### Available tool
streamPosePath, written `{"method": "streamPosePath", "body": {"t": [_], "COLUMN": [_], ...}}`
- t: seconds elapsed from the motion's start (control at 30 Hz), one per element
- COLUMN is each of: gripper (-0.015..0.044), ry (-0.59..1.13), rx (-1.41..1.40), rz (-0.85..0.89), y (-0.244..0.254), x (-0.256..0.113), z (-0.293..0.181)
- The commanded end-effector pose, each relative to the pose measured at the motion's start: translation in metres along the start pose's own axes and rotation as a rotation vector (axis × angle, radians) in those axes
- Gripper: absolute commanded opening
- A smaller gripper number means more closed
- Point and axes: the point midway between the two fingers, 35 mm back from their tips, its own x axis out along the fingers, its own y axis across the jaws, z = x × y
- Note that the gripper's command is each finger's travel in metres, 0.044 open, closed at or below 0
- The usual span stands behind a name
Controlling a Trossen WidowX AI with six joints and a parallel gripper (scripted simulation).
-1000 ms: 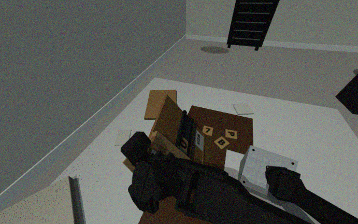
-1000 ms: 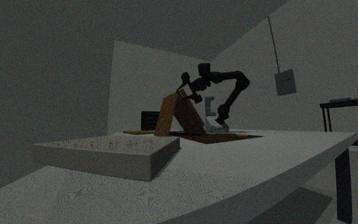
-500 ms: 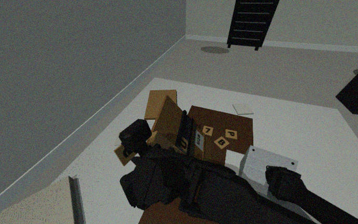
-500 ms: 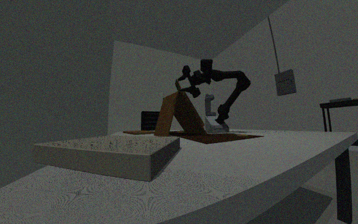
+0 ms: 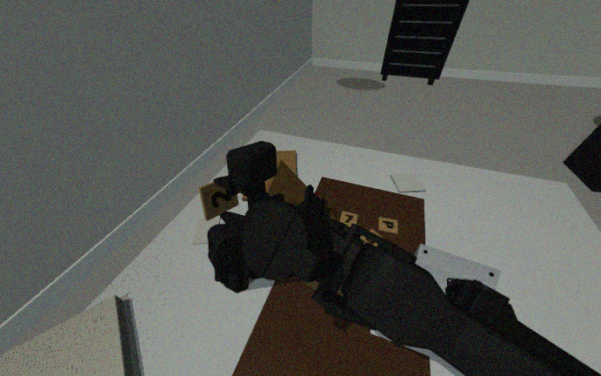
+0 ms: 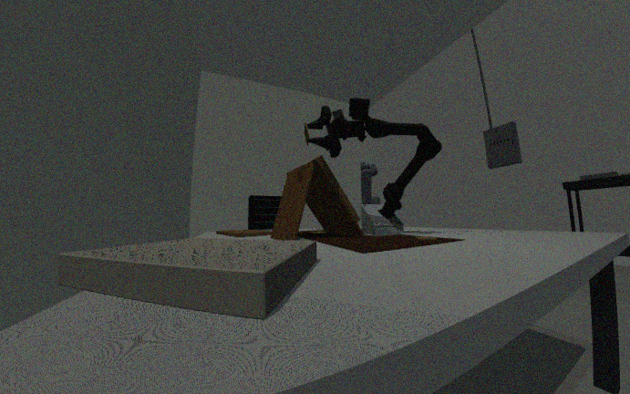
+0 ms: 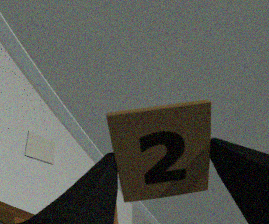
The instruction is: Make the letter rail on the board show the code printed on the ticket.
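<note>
My gripper (image 5: pixel 223 198) (image 6: pixel 308 133) (image 7: pixel 162 152) is shut on the tile marked 2 (image 5: pixel 212 209) (image 6: pixel 305 135) (image 7: pixel 135 175), gripping its two side edges. It holds the tile high in the air, above and beyond the top of the leaning board (image 5: pixel 288 183) (image 6: pixel 332 208). In the wrist view the 2 reads upright, slightly tilted. A tile marked 7 (image 5: pixel 348 218) and a tile marked P (image 5: pixel 388 224) lie on the dark brown mat (image 5: pixel 407 208) (image 6: pixel 370 243). Another tile (image 5: pixel 368 240) is mostly hidden by the arm. The arm also hides the rail and ticket in the top view.
A pale, thick slab (image 5: pixel 59 336) (image 6: pixel 160 279) lies on the white counter (image 5: pixel 503 224) (image 6: pixel 405 284). A wooden panel (image 5: pixel 289 158) (image 6: pixel 238 233) lies behind the board. Thin pale squares lie at the back (image 5: pixel 407 183) and near the wall side (image 7: pixel 39 148). The wall is beyond the held tile.
</note>
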Motion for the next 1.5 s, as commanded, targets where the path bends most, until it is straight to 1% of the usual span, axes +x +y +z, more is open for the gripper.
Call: {"method": "streamPosePath", "body": {"t": [0.0,0.13,0.3,0.6,0.9,1.13,1.23,1.47], "gripper": [0.0000,0.0000,0.0000,0.0000,0.0000,0.0000,0.0000,0.0000], "ry": [0.023,0.066,0.043,0.134,0.220,0.281,0.311,0.326], "rx": [0.039,0.051,-0.022,0.039,0.165,0.294,0.347,0.466], "rz": [-0.032,-0.027,-0.091,0.048,0.192,0.290,0.312,0.407], "y": [-0.016,-0.024,-0.050,-0.045,-0.034,-0.025,-0.015,0.000], "x": [0.003,0.007,0.001,0.028,0.043,0.047,0.042,0.040], "z": [-0.013,-0.034,-0.030,-0.090,-0.156,-0.208,-0.235,-0.274]}}
